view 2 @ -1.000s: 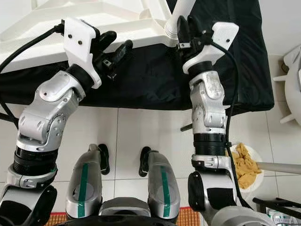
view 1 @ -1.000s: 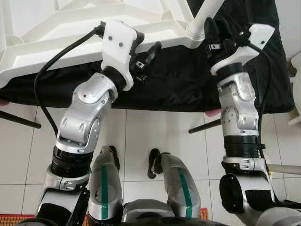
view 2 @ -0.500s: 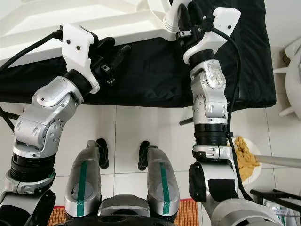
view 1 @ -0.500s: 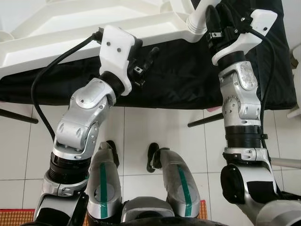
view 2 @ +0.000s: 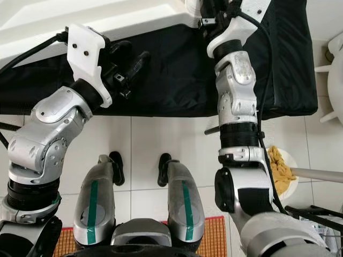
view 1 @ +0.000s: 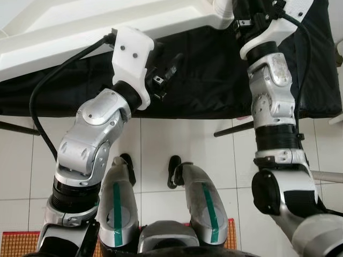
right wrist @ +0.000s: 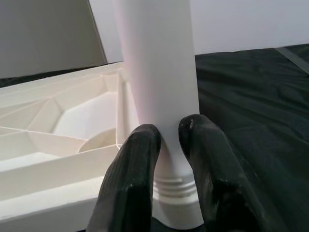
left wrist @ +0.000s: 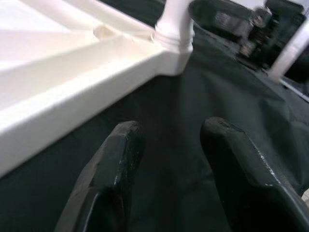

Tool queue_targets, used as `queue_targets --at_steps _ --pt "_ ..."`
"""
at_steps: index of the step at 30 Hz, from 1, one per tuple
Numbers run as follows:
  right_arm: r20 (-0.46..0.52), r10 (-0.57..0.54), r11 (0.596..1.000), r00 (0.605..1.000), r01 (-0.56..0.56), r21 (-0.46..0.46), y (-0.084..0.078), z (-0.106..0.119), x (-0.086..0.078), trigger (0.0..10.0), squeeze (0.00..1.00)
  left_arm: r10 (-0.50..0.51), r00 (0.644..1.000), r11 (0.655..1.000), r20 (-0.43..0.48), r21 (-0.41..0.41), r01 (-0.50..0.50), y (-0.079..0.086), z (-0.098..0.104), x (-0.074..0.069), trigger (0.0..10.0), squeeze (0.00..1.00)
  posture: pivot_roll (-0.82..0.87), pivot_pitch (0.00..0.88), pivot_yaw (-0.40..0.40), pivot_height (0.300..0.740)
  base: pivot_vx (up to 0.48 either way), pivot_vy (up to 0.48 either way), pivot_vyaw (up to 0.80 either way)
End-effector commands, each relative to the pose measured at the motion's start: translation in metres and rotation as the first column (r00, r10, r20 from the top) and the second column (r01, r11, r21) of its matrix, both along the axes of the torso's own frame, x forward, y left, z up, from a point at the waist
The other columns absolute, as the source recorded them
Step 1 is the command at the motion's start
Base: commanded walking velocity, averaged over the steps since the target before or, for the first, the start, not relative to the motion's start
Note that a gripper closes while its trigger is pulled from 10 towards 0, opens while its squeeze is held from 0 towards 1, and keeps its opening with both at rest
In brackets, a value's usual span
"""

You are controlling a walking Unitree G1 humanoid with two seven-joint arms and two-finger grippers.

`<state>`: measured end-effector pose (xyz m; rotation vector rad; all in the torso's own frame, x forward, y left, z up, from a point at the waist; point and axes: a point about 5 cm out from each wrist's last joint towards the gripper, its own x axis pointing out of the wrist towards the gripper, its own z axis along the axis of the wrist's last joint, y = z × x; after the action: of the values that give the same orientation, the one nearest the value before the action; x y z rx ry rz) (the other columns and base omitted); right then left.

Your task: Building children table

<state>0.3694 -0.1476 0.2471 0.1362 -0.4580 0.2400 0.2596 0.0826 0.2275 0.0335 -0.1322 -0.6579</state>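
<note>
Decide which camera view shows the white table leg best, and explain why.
The right wrist view: the white table leg stands close up, seated in its socket. The left wrist view shows it small and distant; the eye views catch just its base at the top edge.

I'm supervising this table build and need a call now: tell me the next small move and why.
Probably keep pushing the seated white leg away from me, to turn and slide the tabletop on the cloth. The right claw is at the leg just above the ribbed collar at the corner of the upturned white tabletop, while the left claw hangs open over the black cloth, free to steady the top.
</note>
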Motion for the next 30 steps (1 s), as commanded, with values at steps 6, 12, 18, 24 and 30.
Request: queue_targets --at_steps 6,12,18,24,30 --pt "-0.037 -0.061 0.998 0.997 0.061 0.002 -0.012 0.001 0.017 10.0 0.0 -0.001 1.0 1.0 -0.001 -0.002 0.001 0.001 0.003 -0.006 10.0 0.0 0.13 0.352 -0.088 0.74 0.0 0.0 0.0" --pt "-0.037 -0.085 0.996 0.996 0.085 0.01 -0.016 0.01 0.025 10.0 0.0 0.001 1.0 1.0 0.001 0.003 -0.001 0.001 0.003 -0.006 10.0 0.0 0.14 0.345 -0.086 0.74 0.0 0.0 0.0" --pt "-0.025 -0.084 0.996 0.996 0.085 0.012 -0.018 0.012 0.027 10.0 0.0 0.032 0.999 0.999 0.014 0.038 -0.033 0.01 0.002 0.002 10.0 0.0 0.13 0.308 -0.091 0.74 0.0 0.0 0.0" --pt "-0.006 -0.048 0.999 0.999 0.048 -0.009 -0.019 -0.002 0.015 10.0 0.0 0.08 0.996 0.993 0.03 0.081 -0.082 0.024 0.0 0.016 10.0 0.0 0.12 0.275 -0.094 0.74 0.0 0.0 0.0" --pt "0.012 -0.011 0.999 1.0 0.011 -0.041 -0.023 -0.019 -0.004 10.0 0.0 0.142 0.989 0.981 0.036 0.13 -0.145 0.039 -0.003 0.035 10.0 0.0 0.1 0.209 -0.089 0.74 0.0 0.0 0.0"
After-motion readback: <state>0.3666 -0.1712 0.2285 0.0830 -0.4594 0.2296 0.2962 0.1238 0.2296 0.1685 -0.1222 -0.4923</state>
